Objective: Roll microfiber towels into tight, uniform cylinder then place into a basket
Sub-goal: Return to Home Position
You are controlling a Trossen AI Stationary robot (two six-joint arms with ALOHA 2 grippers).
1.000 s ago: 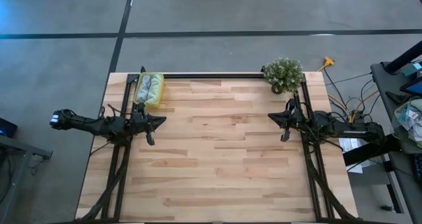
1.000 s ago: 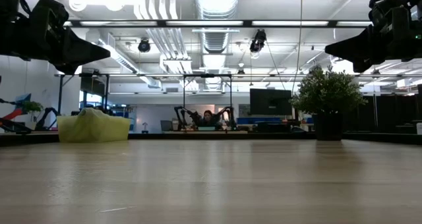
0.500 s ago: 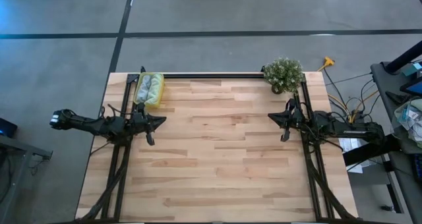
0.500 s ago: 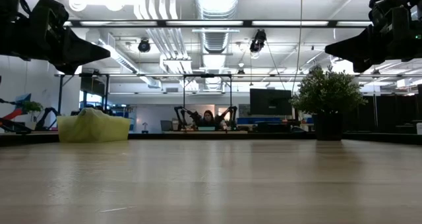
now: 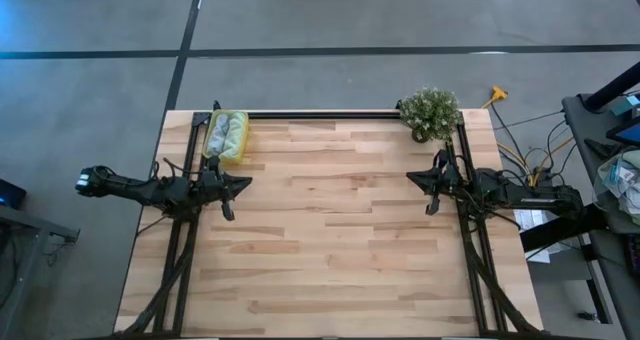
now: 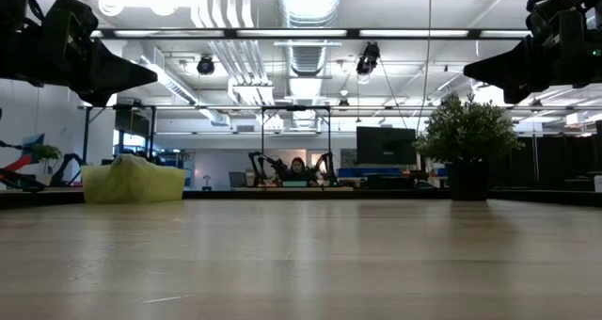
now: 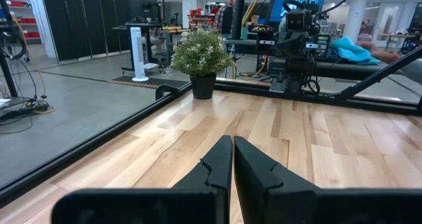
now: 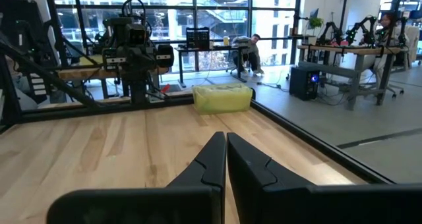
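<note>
The yellow basket (image 5: 226, 137) stands at the table's far left corner, and it also shows in the low view (image 6: 134, 183) and the right wrist view (image 8: 222, 97). Two rolled towels lie side by side in it, one light green (image 5: 217, 134) and one grey-blue (image 5: 234, 133). My left gripper (image 5: 248, 182) is shut and empty, held above the table at its left side; its fingers meet in the left wrist view (image 7: 233, 159). My right gripper (image 5: 410, 176) is shut and empty above the table's right side; its fingers meet in the right wrist view (image 8: 225, 154).
A potted plant (image 5: 430, 113) stands at the table's far right corner. A black rail (image 5: 320, 113) runs along the far edge. The bare wood table top (image 5: 330, 230) stretches between the two arms. A person sits in the room far behind the table (image 6: 297, 168).
</note>
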